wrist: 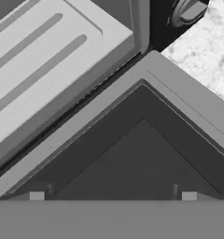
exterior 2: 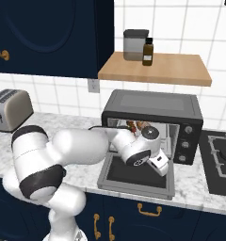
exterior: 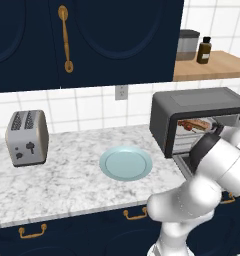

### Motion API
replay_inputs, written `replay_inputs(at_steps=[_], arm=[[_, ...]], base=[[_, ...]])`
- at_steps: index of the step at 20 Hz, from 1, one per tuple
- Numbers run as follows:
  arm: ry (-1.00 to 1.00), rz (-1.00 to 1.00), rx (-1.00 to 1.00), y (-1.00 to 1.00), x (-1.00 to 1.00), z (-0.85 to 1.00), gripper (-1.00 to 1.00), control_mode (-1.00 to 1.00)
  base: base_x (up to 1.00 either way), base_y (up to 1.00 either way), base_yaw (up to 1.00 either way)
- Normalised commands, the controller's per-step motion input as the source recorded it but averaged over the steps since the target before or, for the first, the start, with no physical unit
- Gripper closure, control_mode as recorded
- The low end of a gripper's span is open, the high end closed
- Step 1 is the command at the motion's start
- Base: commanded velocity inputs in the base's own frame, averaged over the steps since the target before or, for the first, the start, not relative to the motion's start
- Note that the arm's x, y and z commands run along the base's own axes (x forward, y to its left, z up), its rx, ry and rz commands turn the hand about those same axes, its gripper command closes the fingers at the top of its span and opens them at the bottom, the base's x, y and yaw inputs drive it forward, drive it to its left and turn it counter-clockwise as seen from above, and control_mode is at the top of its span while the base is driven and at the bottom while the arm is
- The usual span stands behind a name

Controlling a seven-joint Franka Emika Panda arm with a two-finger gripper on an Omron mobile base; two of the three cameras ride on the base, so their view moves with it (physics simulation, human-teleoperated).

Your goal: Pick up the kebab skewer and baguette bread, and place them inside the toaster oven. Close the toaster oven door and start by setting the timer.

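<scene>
On the marble bench (exterior: 67, 175), the toaster oven (exterior 2: 152, 124) stands toward the right end, its toaster oven door (exterior 2: 136, 175) dropped flat over the front edge. The kebab skewer (exterior 2: 135, 124) lies inside; bread is half hidden. The claw (exterior 2: 163, 165) hangs above the door, fingertips barely showing, spread unclear.

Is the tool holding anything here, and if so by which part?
Nothing is held: the tool is open over the lowered toaster oven door.
</scene>
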Motion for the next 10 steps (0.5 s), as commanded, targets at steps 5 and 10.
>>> replay_inputs(at_steps=[5, 10], arm=[[-0.01, 0.03, -0.01, 0.16, -0.74, 0.46, -1.00, -1.00], [0.03, 0.01, -0.08, 0.56, -0.83, 0.23, -1.00, -1.00]], base=[[0.00, 0.00, 0.00], [0.00, 0.00, 0.00]])
